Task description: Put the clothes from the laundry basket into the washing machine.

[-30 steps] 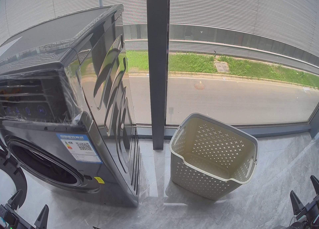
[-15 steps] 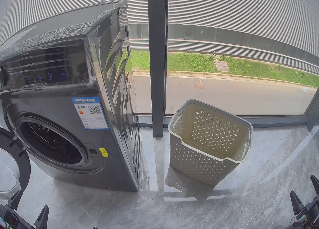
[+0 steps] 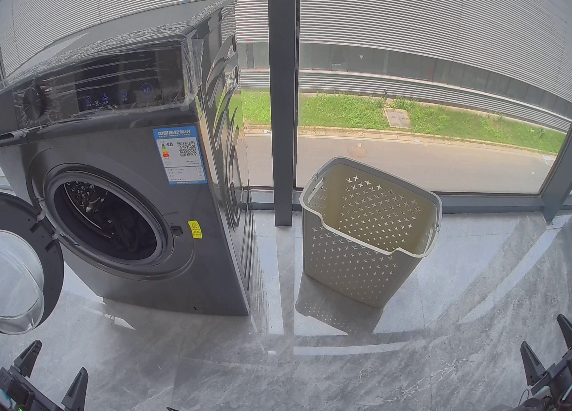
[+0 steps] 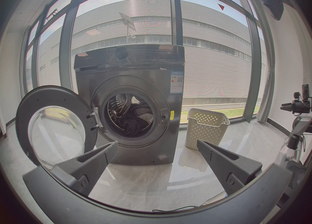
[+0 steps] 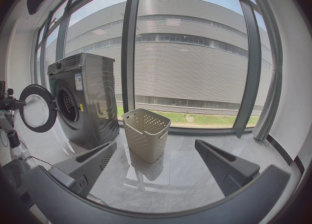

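Observation:
The grey washing machine (image 3: 137, 150) stands on the left with its round door (image 3: 27, 263) swung open to the left. Dark clothes (image 3: 122, 233) lie inside the drum, also seen as dark clothes (image 4: 131, 125) in the left wrist view. The cream laundry basket (image 3: 369, 230) stands on the floor to the machine's right, with nothing visible inside. My left gripper (image 4: 156, 151) is open and holds nothing, well back from the machine. My right gripper (image 5: 152, 153) is open too, back from the basket (image 5: 146, 133).
Large windows with a dark upright frame post (image 3: 283, 90) run behind the machine and basket. The grey marble floor (image 3: 357, 358) is bare between me and both. The open door sticks out over the floor at the left.
The whole head view has shifted: machine and basket sit farther away and higher in the picture, and the drum opening now shows more fully. Both grippers hold the same place.

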Available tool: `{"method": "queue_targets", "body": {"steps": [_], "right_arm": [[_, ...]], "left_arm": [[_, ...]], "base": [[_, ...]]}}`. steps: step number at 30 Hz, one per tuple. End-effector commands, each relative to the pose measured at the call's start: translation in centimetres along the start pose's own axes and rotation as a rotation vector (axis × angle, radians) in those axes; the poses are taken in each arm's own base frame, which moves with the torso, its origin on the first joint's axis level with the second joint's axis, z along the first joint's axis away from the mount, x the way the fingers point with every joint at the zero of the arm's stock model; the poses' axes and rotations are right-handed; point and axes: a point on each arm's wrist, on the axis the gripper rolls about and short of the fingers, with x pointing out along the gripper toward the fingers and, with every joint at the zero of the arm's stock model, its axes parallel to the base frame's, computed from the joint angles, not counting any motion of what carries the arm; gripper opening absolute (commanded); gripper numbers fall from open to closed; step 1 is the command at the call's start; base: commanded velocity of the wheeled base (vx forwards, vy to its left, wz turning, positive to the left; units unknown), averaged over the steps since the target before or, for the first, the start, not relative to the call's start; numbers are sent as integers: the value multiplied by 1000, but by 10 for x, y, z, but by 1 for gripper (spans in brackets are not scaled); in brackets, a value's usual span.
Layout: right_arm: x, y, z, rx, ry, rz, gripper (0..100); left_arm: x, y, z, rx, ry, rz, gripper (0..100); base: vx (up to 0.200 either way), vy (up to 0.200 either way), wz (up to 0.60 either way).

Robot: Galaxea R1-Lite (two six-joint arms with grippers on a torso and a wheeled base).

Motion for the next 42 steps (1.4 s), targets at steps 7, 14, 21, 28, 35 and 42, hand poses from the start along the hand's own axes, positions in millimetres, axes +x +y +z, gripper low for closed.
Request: {"method": "queue_targets", "body": {"steps": [7,14,21,28,35,42], "right_arm": [[0,0,0,0,2,0,100],[0,0,0,0,3,0,100],[0,0,0,0,2,0,100],[0,0,0,0,2,0,100],[0,0,0,0,2,0,100],[0,0,0,0,2,0,100]], "left_arm": [[1,0,-5,0,19,1,100],[1,0,-5,0,19,2,100],[1,0,-5,-2,19,1,100],[1,0,-5,0,19,1,100],[1,0,-5,0,20,1,100],[1,0,-5,-2,19,1,100]], "base": [[-143,0,0],[0,0,0],[0,0,0],[0,143,0],[0,200,0],[0,200,0]]}}
